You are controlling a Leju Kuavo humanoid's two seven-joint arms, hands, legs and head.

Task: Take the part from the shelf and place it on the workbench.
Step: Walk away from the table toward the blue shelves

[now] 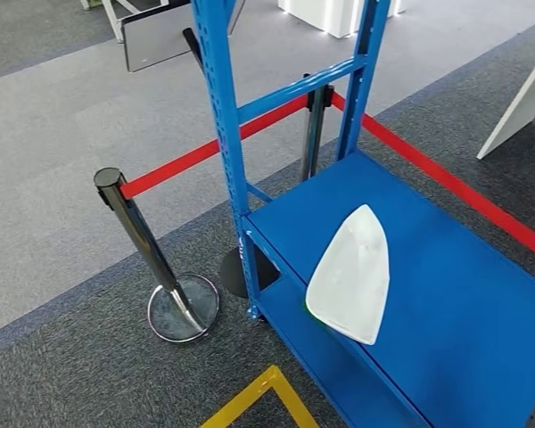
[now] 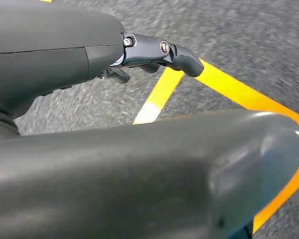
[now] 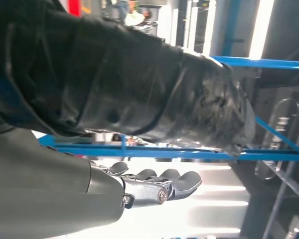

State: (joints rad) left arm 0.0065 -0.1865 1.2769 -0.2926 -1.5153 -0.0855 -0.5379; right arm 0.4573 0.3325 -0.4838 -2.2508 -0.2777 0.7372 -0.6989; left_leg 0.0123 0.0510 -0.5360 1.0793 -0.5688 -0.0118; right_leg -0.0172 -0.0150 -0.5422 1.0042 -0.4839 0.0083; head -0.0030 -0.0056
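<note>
The part (image 1: 350, 272) is a white, rounded-triangle shell. It lies flat on the upper board of the blue shelf (image 1: 453, 294), its wide end reaching the board's near edge. In the left wrist view my left hand (image 2: 114, 50) hangs over grey carpet with its fingers (image 2: 178, 56) stretched straight and the thumb (image 2: 178, 169) apart; it holds nothing. My right hand (image 3: 114, 194) is also spread in the right wrist view, with fingers (image 3: 170, 181) extended and a black-wrapped thumb (image 3: 159, 89) apart, and blue shelf rails (image 3: 178, 153) lie beyond it. Nothing lies in that hand either.
A blue shelf upright (image 1: 225, 134) stands at the near left corner. A chrome barrier post (image 1: 134, 236) with a red belt (image 1: 184, 160) stands left of the shelf, and a second post (image 1: 312, 134) behind it. Yellow floor tape (image 1: 258, 392) runs in front. A white panel (image 1: 521, 98) stands at far right.
</note>
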